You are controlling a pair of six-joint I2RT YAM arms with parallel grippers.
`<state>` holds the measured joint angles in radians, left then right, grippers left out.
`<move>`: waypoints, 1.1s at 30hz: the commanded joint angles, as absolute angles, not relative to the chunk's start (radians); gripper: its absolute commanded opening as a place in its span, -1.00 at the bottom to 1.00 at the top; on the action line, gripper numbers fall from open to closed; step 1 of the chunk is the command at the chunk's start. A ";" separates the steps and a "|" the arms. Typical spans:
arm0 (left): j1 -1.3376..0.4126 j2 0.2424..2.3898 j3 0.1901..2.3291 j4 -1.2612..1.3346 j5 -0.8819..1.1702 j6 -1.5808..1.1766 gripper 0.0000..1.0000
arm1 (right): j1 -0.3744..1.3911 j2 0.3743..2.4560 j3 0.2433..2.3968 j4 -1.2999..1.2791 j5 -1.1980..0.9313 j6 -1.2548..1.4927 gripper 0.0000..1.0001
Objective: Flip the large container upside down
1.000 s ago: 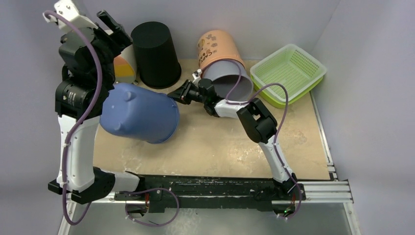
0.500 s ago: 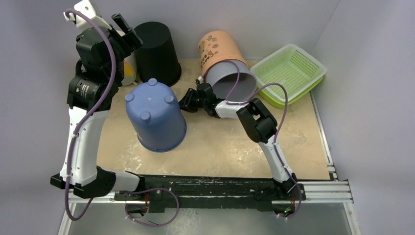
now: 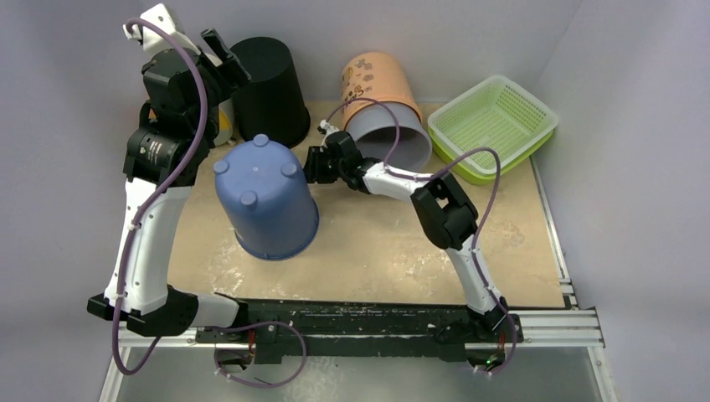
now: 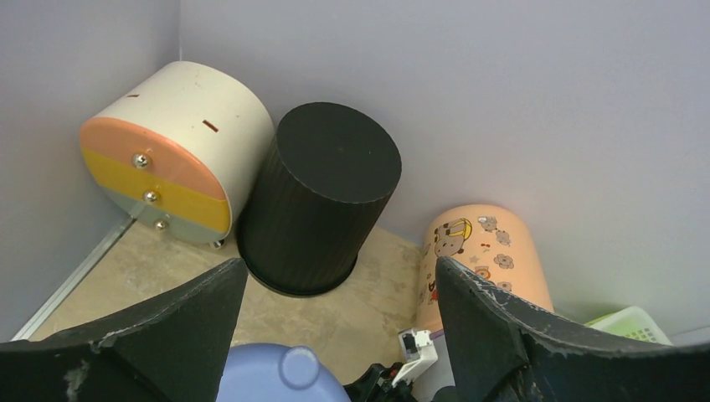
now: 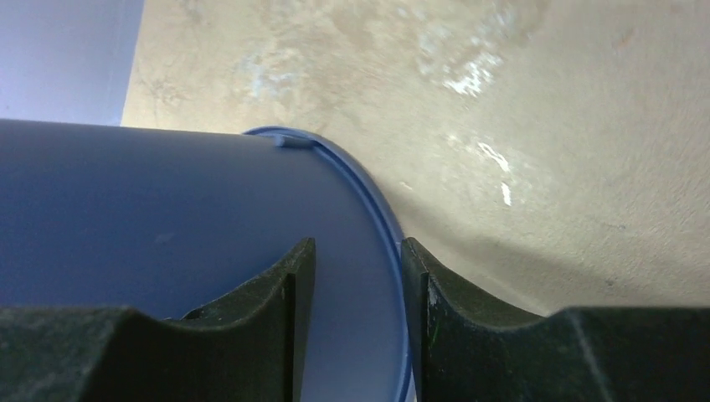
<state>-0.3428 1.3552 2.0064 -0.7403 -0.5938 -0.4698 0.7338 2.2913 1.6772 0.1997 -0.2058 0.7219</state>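
Note:
The large blue container (image 3: 266, 201) stands upside down on the table, its round feet pointing up. It also shows at the bottom edge of the left wrist view (image 4: 280, 381) and fills the left of the right wrist view (image 5: 167, 209). My left gripper (image 3: 216, 52) is open and empty, raised high above and behind the container, its jaws wide apart (image 4: 339, 264). My right gripper (image 3: 311, 165) is beside the container's upper right wall. Its jaws (image 5: 357, 244) stand a narrow gap apart with nothing between them; the container's wall and rim show beyond.
A black bin (image 3: 266, 88) stands upside down at the back. A peach bin with cartoon prints (image 3: 381, 100) lies on its side behind my right arm. A green mesh basket (image 3: 492, 126) sits at the back right. A white, orange and yellow drum (image 4: 167, 142) lies in the back left corner.
The blue container went from tilted in the air at the left arm to standing upside down on the table. My left gripper came down a little. My right gripper let go of its rim.

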 commanded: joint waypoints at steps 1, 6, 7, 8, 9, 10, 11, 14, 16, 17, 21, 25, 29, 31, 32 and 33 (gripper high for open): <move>-0.344 1.330 2.014 -0.704 -0.581 -0.490 0.60 | 0.787 2.138 1.798 0.104 -0.160 0.473 -0.10; -0.344 1.328 2.018 -0.715 -0.580 -0.489 0.61 | 0.845 2.059 1.840 -0.050 -0.054 0.323 -0.03; -0.344 1.329 2.020 -0.716 -0.577 -0.489 0.61 | 0.849 2.019 1.808 -0.065 -0.032 0.304 -0.03; -0.344 1.329 2.021 -0.717 -0.574 -0.489 0.61 | 0.851 1.989 1.784 -0.084 0.002 0.283 -0.02; -0.344 1.331 2.024 -0.719 -0.568 -0.489 0.61 | 0.853 1.958 1.762 -0.109 0.032 0.261 -0.01; -0.345 1.333 2.031 -0.722 -0.558 -0.488 0.61 | 0.855 1.932 1.743 -0.145 0.063 0.237 -0.01; -0.345 1.339 2.041 -0.729 -0.549 -0.486 0.61 | 0.858 1.904 1.729 -0.185 0.096 0.213 -0.01; -0.345 1.371 2.084 -0.773 -0.514 -0.481 0.61 | 0.859 1.822 1.666 -0.299 0.146 0.170 0.11; -0.344 1.383 2.091 -0.791 -0.493 -0.483 0.61 | 0.861 1.767 1.623 -0.374 0.148 0.149 0.13; -0.344 1.382 2.083 -0.793 -0.485 -0.484 0.61 | 0.864 1.737 1.591 -0.395 0.138 0.143 0.13; -0.345 1.375 2.055 -0.796 -0.473 -0.490 0.62 | 0.883 1.634 1.466 -0.432 0.041 0.143 0.23; -0.344 1.376 2.054 -0.805 -0.450 -0.500 0.63 | 0.921 1.602 1.380 -0.376 -0.076 0.143 0.58; -0.344 1.375 2.054 -0.822 -0.411 -0.511 0.66 | 0.957 1.680 1.406 -0.304 -0.162 0.145 1.00; -0.344 1.373 2.055 -0.826 -0.379 -0.518 0.66 | 0.970 1.745 1.448 -0.282 -0.192 0.144 1.00; -0.345 1.373 2.057 -0.828 -0.363 -0.524 0.66 | 0.979 1.780 1.475 -0.270 -0.205 0.138 1.00; -0.345 1.370 2.058 -0.829 -0.348 -0.532 0.66 | 0.988 1.814 1.505 -0.260 -0.211 0.134 1.00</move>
